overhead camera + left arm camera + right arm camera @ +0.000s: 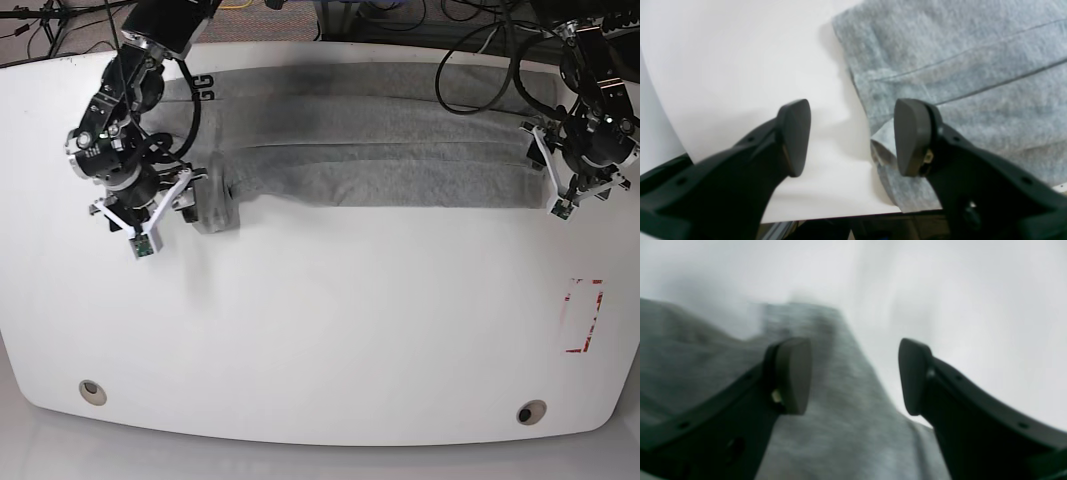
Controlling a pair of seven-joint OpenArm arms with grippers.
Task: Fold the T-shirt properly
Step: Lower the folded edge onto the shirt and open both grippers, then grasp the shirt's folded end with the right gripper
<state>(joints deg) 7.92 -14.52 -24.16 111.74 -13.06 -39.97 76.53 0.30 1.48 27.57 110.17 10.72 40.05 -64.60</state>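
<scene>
The T-shirt (pixel 360 150) lies as a long folded band between both arms. The left gripper (pixel 851 138) stands spread at its end corner; the right gripper (pixel 855 376) stands spread over the opposite end. Next, probably: pinch the right gripper's end alone.

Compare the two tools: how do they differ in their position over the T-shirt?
The left tool stands at the T-shirt's edge: one pad over bare white table, the other over cloth. The right tool has grey cloth under most of its gap, with table beyond. In the base view, the cloth by the right tool is bunched; by the left tool it lies flat. Both are open and hold nothing.
</scene>
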